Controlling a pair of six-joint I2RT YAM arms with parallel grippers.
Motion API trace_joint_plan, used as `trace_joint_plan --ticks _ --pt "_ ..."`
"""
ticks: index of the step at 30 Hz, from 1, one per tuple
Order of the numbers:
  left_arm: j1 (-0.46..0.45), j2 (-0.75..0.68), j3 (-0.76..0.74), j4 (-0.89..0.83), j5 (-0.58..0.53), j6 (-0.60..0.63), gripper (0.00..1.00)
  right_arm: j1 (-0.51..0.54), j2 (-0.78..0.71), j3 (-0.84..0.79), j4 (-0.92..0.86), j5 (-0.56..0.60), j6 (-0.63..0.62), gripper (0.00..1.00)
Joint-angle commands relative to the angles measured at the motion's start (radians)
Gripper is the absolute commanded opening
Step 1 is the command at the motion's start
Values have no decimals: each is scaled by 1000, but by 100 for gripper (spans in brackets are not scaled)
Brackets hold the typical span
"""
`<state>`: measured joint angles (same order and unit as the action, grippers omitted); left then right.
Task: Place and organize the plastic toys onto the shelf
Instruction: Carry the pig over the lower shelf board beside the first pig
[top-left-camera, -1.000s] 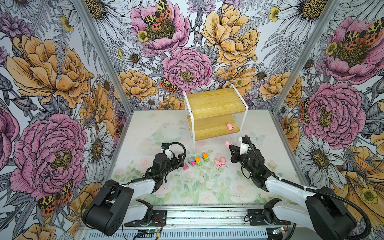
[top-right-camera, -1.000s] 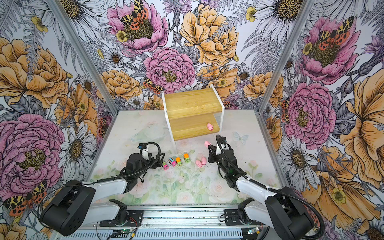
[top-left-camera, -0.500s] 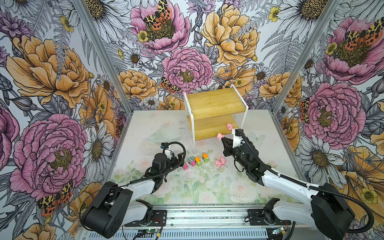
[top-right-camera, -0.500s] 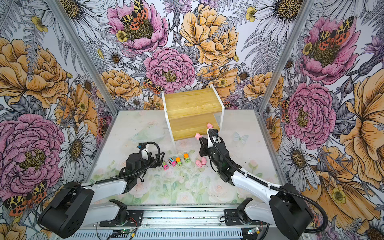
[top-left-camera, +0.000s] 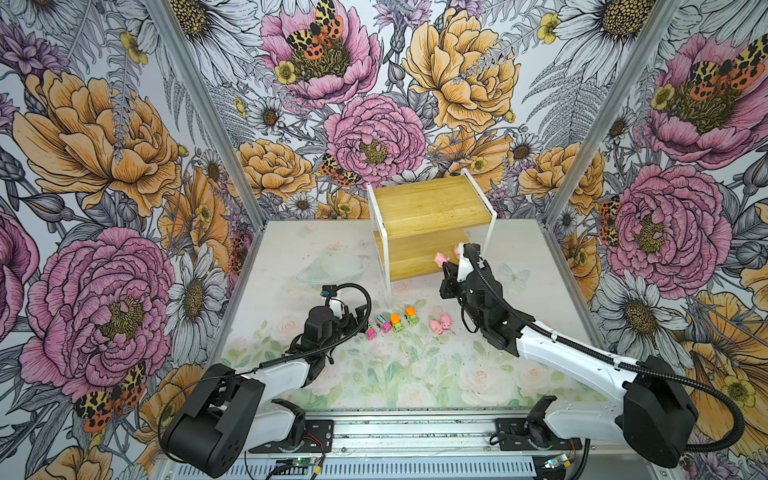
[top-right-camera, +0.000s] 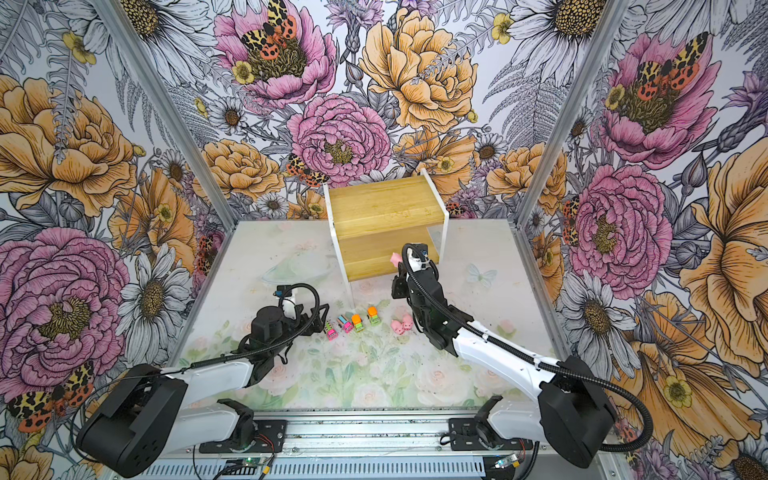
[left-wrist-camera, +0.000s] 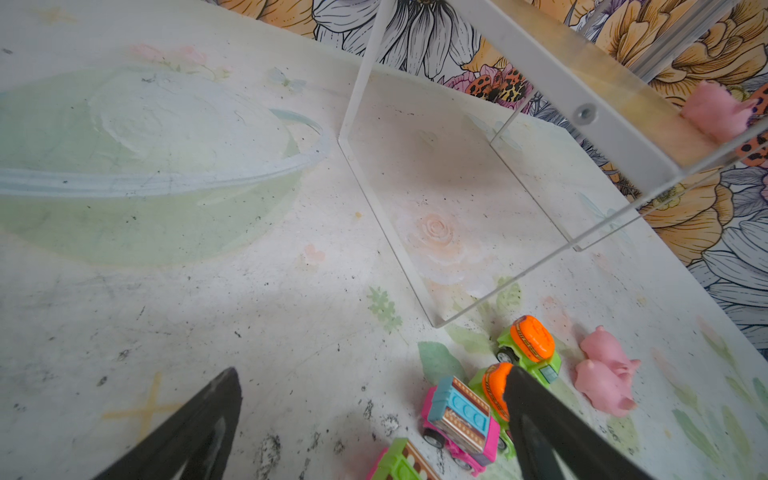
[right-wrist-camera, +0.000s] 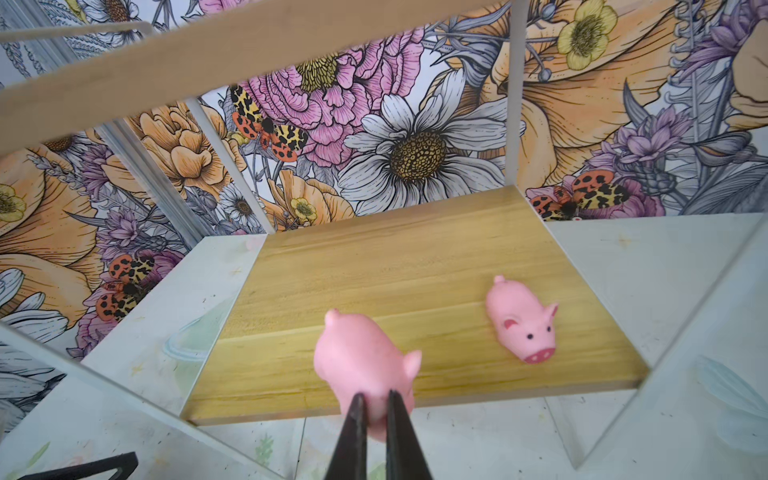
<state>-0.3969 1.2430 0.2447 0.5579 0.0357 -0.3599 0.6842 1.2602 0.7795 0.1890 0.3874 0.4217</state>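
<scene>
A small two-tier shelf (top-left-camera: 432, 210) with bamboo-coloured boards and thin white sides is seen at the back of a flower-printed table (top-left-camera: 395, 374). The right gripper (right-wrist-camera: 376, 405) is held at the shelf's lower board, its jaws pinched on the head end of a pink pig (right-wrist-camera: 359, 357). This pig is held over the front edge of that board; whether the board is touched cannot be told. A second pig (right-wrist-camera: 521, 322) is laid on the same board, just beside the held one, toward the shelf's right side.

In front of the shelf, four cars (top-left-camera: 397, 323) are lined up on the table: two pink, two green with orange tops. Two more pigs (top-left-camera: 445, 321) are found beside that row, touching each other. The left gripper (left-wrist-camera: 372, 374) is held low before the shelf's left side. Its jaws are spread wide with nothing between them, and one finger is seen next to a green car.
</scene>
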Motion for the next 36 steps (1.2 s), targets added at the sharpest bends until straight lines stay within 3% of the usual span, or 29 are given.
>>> trace_joint_plan --ticks 1,7,36 --pt "-1 -14 -8 23 23 9 99 11 22 49 -66 77 30 10" --pt "1 -15 -9 23 31 11 99 16 60 85 -118 136 66 9" --pt "12 32 -19 89 63 6 99 30 169 116 -55 201 91 9"
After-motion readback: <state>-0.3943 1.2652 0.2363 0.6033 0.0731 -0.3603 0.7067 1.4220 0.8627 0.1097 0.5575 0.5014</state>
